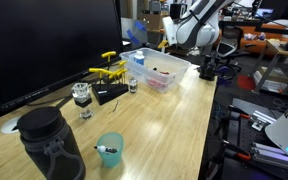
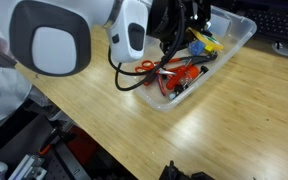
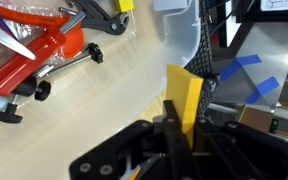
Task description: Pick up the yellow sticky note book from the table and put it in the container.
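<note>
In the wrist view my gripper [image 3: 180, 128] is shut on the yellow sticky note book [image 3: 184, 92], which stands edge-up between the fingers. Below it lies the clear container [image 3: 144, 75], with a red tool [image 3: 39, 52] on its floor. In both exterior views the gripper [image 1: 170, 42] [image 2: 187, 28] hangs over the container [image 1: 174, 66] [image 2: 239, 35], which sits at the far end of the light wooden table [image 1: 174, 120]. The pad itself is visible in the second exterior view.
Yellow-handled tools [image 1: 108, 68] and a black box [image 1: 110, 93] lie next to the container. A teal cup [image 1: 110, 151], a dark bottle [image 1: 50, 146] and a small jar [image 1: 82, 97] stand nearer. A large monitor [image 1: 44, 40] lines the table's side.
</note>
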Robot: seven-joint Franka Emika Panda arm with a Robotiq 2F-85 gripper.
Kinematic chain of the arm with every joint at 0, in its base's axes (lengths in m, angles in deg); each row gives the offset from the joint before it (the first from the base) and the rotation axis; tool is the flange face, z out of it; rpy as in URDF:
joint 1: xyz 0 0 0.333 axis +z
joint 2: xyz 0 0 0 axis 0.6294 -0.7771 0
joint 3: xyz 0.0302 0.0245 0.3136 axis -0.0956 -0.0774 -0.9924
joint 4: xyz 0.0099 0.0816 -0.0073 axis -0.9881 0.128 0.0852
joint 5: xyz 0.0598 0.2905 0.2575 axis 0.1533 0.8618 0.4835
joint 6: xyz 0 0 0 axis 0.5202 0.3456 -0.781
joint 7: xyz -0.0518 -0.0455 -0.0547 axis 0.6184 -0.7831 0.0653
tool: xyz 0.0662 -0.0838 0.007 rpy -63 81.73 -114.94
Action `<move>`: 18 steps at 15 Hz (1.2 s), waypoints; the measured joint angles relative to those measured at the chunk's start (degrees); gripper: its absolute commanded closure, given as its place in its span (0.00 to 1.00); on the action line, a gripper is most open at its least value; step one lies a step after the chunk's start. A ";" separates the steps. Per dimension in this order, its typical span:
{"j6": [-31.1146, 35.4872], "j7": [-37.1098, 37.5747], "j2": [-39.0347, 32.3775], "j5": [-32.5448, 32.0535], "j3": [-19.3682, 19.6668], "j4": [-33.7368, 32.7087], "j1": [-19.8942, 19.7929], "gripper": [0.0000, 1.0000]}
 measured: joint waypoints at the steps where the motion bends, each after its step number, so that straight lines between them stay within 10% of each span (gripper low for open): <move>1: 0.04 2.48 -0.98 -2.34 -4.13 -0.96 -4.45 0.98; 9: 0.13 4.89 -14.50 -7.67 -30.94 -16.71 -33.41 0.98; 15: 0.09 0.37 -18.11 -7.59 -38.63 -23.39 -40.95 0.81; 18: 0.13 -1.45 -18.10 -7.62 -42.12 -24.18 -43.43 0.50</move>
